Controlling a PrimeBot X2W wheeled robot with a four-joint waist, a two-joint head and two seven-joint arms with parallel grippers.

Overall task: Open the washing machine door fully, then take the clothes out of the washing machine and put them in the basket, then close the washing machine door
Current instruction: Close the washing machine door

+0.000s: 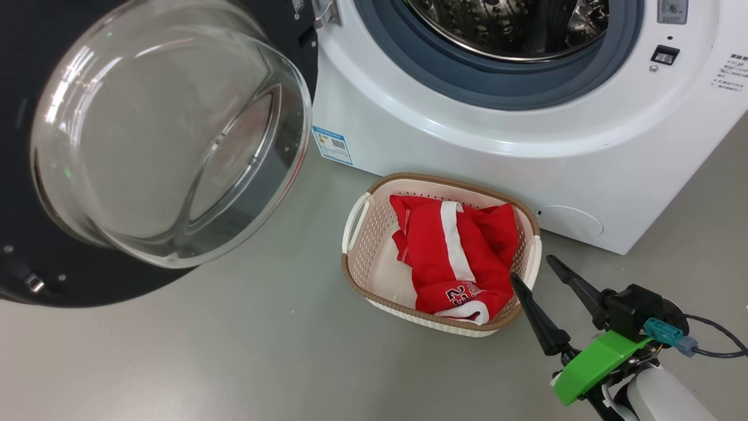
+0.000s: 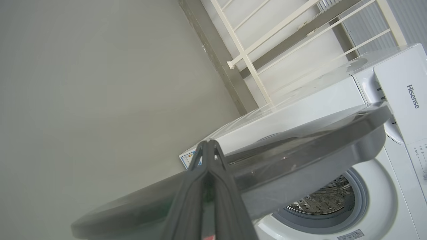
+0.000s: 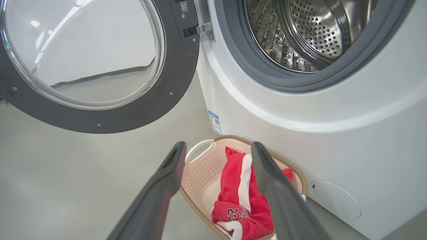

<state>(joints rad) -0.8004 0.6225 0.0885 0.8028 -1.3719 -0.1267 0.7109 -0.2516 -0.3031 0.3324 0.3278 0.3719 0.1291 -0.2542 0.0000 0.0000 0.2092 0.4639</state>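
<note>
Red clothes (image 1: 450,257) lie in the basket (image 1: 374,234), just ahead of the spread right gripper (image 1: 532,266).
The right gripper's two dark fingers stand wide apart and hold nothing. Their tips hang at the basket's near rim, beside its white handle, and the crumpled garment lies just beyond them with its white stripe and number 23 upward. Past the basket the washing machine (image 1: 467,134) rises close behind, its grey gasket (image 1: 467,82) and steel drum (image 1: 514,23) further up and ahead. Well off to the gripper's left, the washing machine door (image 1: 87,292) is swung wide open. The left gripper (image 2: 209,143) is clenched shut, its tips against or just short of the door's outer face; I cannot tell which.
</note>
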